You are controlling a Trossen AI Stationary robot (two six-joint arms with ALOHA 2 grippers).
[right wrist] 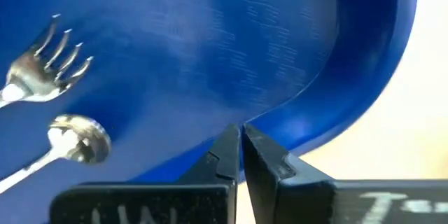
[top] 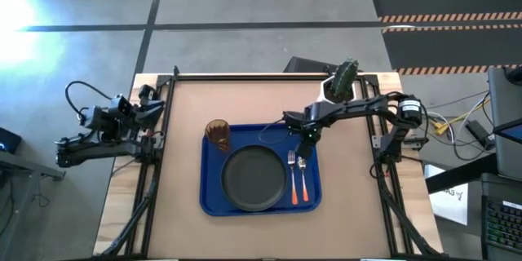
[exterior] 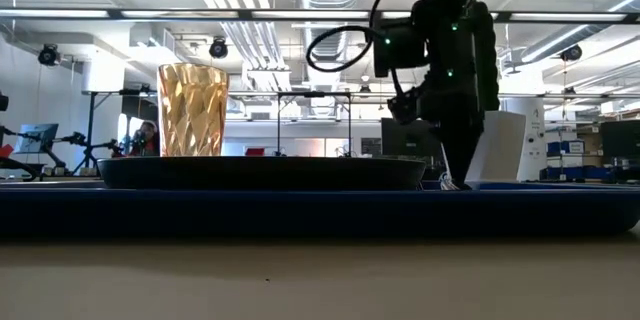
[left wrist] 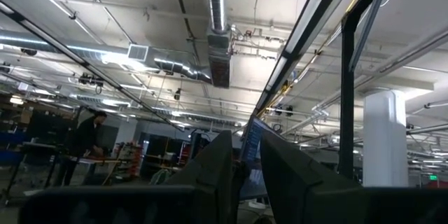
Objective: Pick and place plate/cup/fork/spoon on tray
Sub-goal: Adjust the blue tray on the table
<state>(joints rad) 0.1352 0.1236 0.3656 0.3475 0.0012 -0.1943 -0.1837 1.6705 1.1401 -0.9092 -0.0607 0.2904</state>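
Right gripper (top: 308,140) hangs over the tray's (top: 214,200) far right corner, fingers (right wrist: 227,155) pressed together, empty; left arm (top: 98,134) waits folded at the table's left edge.

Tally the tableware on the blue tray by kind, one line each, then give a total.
plate: 1
cup: 1
fork: 1
spoon: 1
Total: 4, all on the tray
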